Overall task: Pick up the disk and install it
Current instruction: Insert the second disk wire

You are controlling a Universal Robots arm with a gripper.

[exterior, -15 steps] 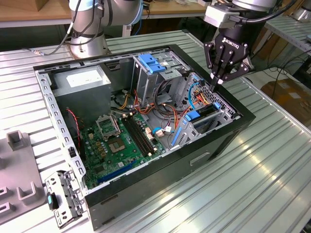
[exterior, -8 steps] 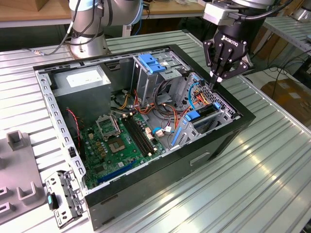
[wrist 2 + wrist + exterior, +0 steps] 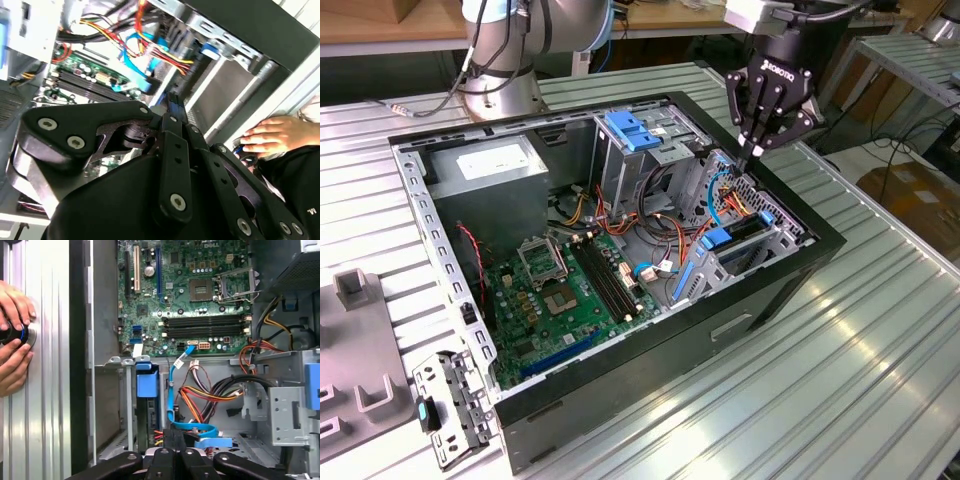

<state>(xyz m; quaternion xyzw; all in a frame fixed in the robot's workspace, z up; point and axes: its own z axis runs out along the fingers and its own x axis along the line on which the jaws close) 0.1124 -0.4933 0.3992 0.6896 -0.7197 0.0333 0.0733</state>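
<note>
**Item: disk install, state of work**

- **Computer case** (image 3: pixel 775 290): black, side panel off, lying open on the ribbed metal worktop (image 3: pixel 880 380). Motherboard (image 3: pixel 570 290), grey power-supply box (image 3: pixel 490 165) and loose red, yellow and orange cabling are exposed inside.
- **Disk** (image 3: pixel 742 232): judged to be the dark slab standing on edge in the drive cage at the case's end toward the exterior view's right. Its blue rail tab (image 3: pixel 717 238) is uppermost. In the first wrist view the same slab (image 3: pixel 148 417) sits down in its slot under the blue tab (image 3: pixel 146 385), between the metal cage walls. It looks level with the cage, but full seating cannot be confirmed.
- **Gripper** (image 3: pixel 757 150): hangs over the same end of the case, above the cable bundle and near the cage, clear of the disk. The jaws are pressed together with nothing between them. Both wrist views show the black fingers (image 3: pixel 174 440) closed into one point over a blue flat cable (image 3: pixel 200 431).
- **Person's hands** (image 3: pixel 14 340): rest on a round knob-like device on the worktop beside the case.
- **Progress**: pick-up appears done and the disk placed in its bay. No data or power lead can be seen plugged into it.
</note>
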